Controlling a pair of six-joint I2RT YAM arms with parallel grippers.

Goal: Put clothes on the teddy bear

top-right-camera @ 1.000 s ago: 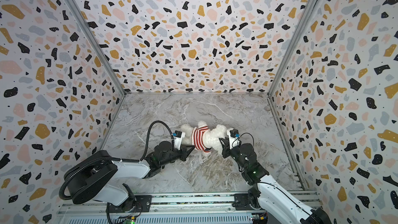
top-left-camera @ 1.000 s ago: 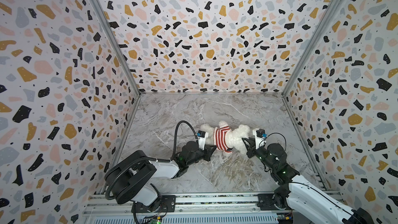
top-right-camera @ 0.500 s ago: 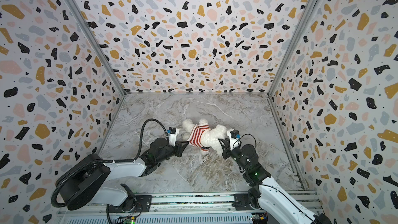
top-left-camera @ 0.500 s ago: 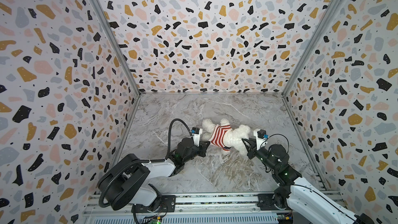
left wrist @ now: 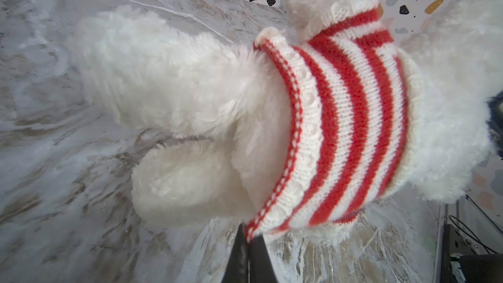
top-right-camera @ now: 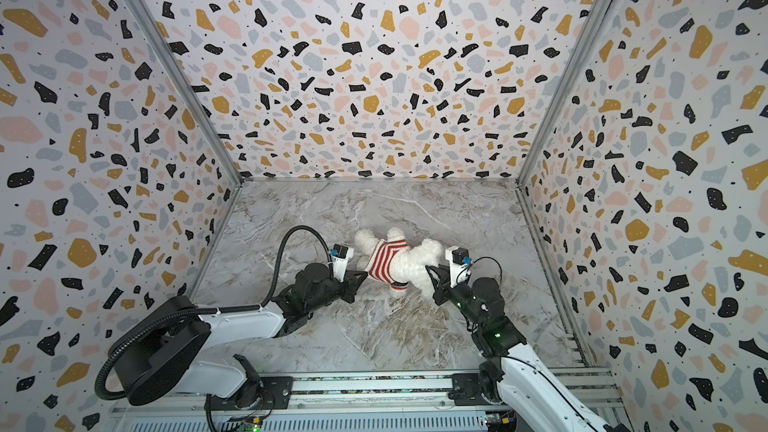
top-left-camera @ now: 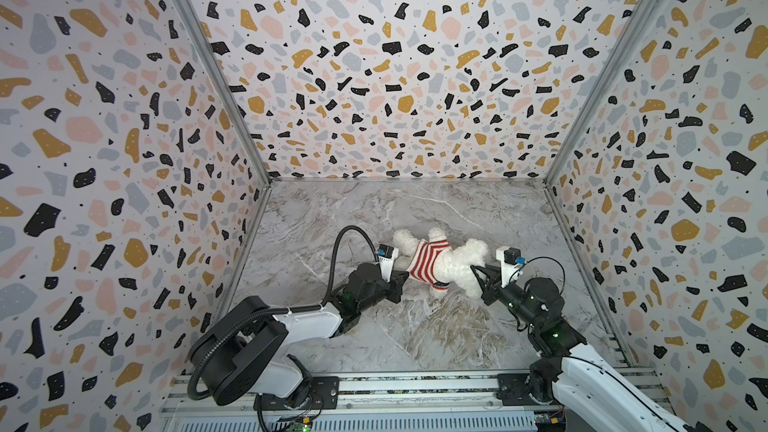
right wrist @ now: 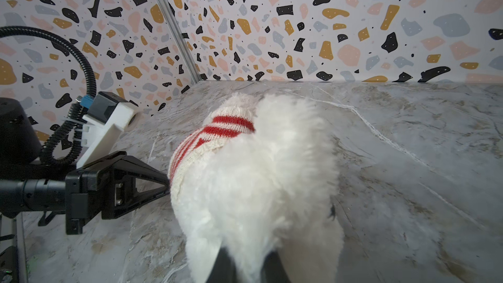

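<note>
1. Grippers first: the left gripper (left wrist: 248, 236) has its jaws pressed together on the very edge of the striped sweater (left wrist: 340, 118), right at the red-and-white hem. The right gripper (right wrist: 246, 264) is clamped on white fur at the head end of the teddy bear (top-left-camera: 455, 261), with fluff bulging up between its two black fingers.
2. The bear lies on its side roughly mid-floor, a bit toward the front. Its legs point toward the left arm and its head toward the right arm. The sweater is around its torso, and one arm is through a sleeve.
3. Both grippers come in low from opposite ends, so the bear sits right between them in both top views.
4. It's lying on a grey marble-look tabletop (top-left-camera: 353, 218) with white veins and some brownish patches.
5. Terrazzo-print walls (top-left-camera: 395, 76) box the table in on three sides, with speckles of black, mustard, pink and grey. They meet at metal corner strips. A metal rail (top-left-camera: 415, 388) runs along the front, and both arm bases are mounted on it.
6. Hard-to-see stuff: the bear's face doesn't show in the top views. I can't tell exactly which part of the head the right gripper has, because its tips are buried in fur. The right arm is cut off at the bottom corner. The left wrist view is soft and blurry around the edges.
</note>
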